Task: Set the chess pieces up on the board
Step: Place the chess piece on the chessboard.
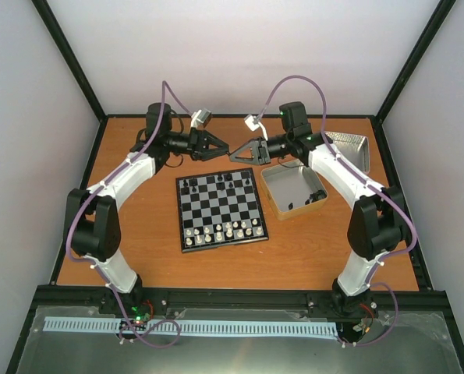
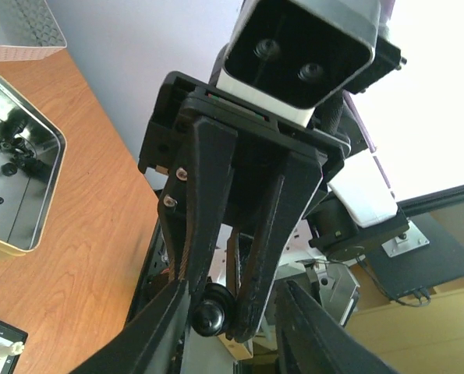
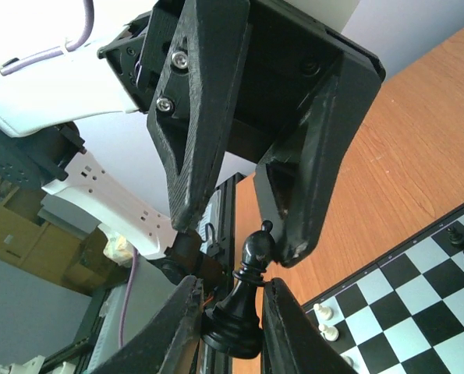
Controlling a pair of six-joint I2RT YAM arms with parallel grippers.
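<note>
Bright, even light — wrist backgrounds overexposed

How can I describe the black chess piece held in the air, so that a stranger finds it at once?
Find the board; just beyond its far edge, above the table, the right gripper pinches one black chess piece by its base, facing the open left gripper. It alone rests on neither board nor tray.

**Desk:** What sits on the orange-brown wooden tabletop (image 1: 138, 257)?

**Photographer:** The black-and-silver checkered board (image 1: 220, 209) lies flat near the middle, turned slightly askew. An open square tin tray (image 1: 288, 184) rests just beside the board's far right corner. A second tin (image 1: 352, 146), silvery and textured, lies by the tabletop's far right corner, partly hidden.
</note>
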